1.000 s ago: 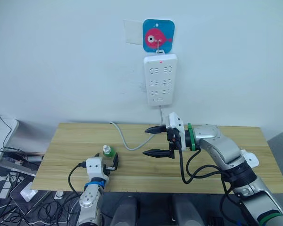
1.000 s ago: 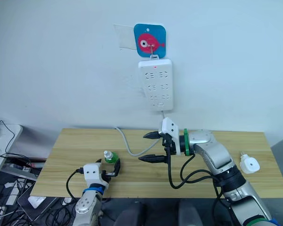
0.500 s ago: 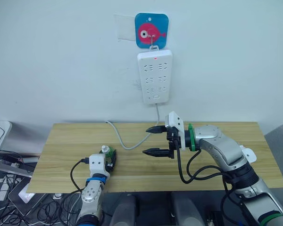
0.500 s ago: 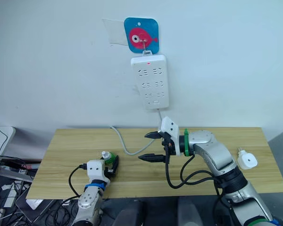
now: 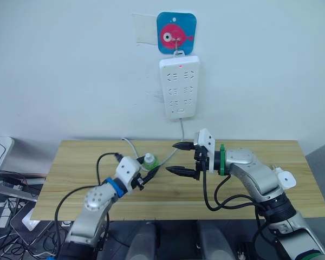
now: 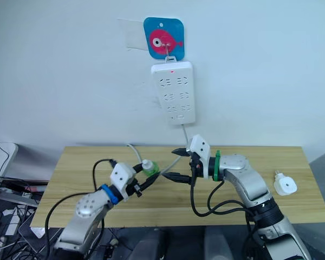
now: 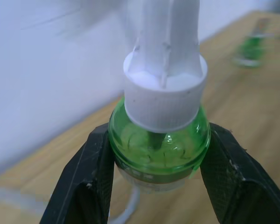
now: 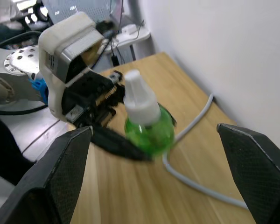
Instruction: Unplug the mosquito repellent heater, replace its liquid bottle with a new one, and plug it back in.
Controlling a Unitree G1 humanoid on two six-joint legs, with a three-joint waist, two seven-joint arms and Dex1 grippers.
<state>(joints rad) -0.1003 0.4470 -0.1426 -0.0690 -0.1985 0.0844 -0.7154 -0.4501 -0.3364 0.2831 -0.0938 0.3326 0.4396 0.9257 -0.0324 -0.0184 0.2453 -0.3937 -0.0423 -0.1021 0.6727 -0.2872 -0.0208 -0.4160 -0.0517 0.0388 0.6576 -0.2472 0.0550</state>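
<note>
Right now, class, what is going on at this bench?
The left end effector is shut on a green liquid bottle with a white cap, holding it up toward the open right end effector. The mosquito repellent heater lies unplugged at the table's right end. The power strip hangs on the wall.

Silver arms, black cables, white wrist blocks, black-fingered pincers.
</note>
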